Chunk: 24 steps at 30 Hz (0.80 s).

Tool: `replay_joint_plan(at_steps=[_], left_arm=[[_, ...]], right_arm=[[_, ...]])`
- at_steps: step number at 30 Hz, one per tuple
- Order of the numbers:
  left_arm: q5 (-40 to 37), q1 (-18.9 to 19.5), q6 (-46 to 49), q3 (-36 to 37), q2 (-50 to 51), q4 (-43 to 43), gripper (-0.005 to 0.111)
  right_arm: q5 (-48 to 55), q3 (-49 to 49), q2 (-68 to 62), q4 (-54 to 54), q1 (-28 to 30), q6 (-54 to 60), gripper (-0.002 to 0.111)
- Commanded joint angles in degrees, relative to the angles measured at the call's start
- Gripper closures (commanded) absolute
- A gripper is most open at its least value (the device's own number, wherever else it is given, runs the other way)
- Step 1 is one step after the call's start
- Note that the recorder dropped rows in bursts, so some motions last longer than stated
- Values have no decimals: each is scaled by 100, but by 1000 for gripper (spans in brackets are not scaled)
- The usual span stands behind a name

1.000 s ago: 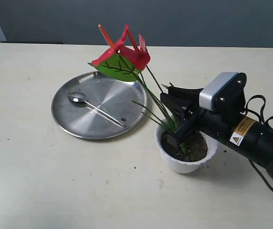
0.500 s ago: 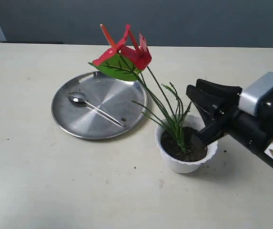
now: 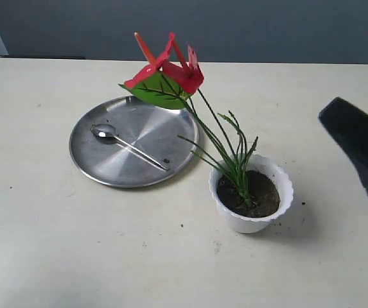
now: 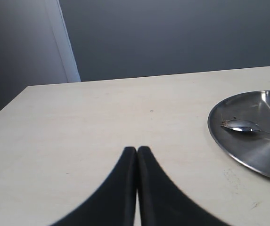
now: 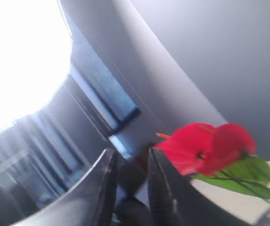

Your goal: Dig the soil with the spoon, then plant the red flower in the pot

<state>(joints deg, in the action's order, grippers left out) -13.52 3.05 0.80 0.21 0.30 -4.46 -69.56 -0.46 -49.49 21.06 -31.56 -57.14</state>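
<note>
Table: broad cream-coloured tabletop (image 3: 55, 244), a few dark crumbs scattered on it near the pot
Steel plate: round flat silver plate (image 3: 81, 160) left of centre, just beside the pot and not touching it
Right gripper: black two-fingered gripper (image 5: 131, 153); its wrist view shows the fingers a narrow gap apart with nothing between them, and in the exterior view only a dark tip shows at the right edge, well apart from the pot
Red flower: artificial bloom with glossy red petals, a broad green leaf and a long thin stem (image 3: 167, 70), and it's in! The stem and grass-like blades are rooted in the soil, leaning so the bloom hangs above the plate's rim
Pot: small white plastic pot with a scalloped rim (image 3: 248, 221), upright, right of centre
Soil: dark crumbly earth (image 3: 264, 192) filling the pot's mouth around the stem
Spoon: slim shiny silver teaspoon (image 3: 129, 146) lying flat on the plate, nothing touching it
Left gripper: black fingers pressed together (image 4: 136, 149), pinching nothing, over bare table beside the plate
Step in hand: planting looks done, since the flower stands on its own
Next move: probably just keeping both arms away from that leaning stem, as one brush could tip it
</note>
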Motion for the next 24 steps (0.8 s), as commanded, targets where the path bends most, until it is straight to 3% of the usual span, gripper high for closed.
replay_joint_plan(at_steps=[1,10,16,19,24], left_arm=[[26,-36,-22,-21,-30,-11,106],[26,-36,-22,-21,-30,-11,106],[26,-36,-22,-21,-30,-11,106],[26,-36,-22,-21,-30,-11,106],[26,-36,-22,-21,-30,-11,106]], right_arm=[[-40,46,695,-292,8,-1410,84],[-40,46,1137,-396,-14,-1424,84],[240,46,1749,-437,-410,-782,84],[858,46,2348,-201,-505,-207,84],[2913,46,3654,-114,-505,-126,84]])
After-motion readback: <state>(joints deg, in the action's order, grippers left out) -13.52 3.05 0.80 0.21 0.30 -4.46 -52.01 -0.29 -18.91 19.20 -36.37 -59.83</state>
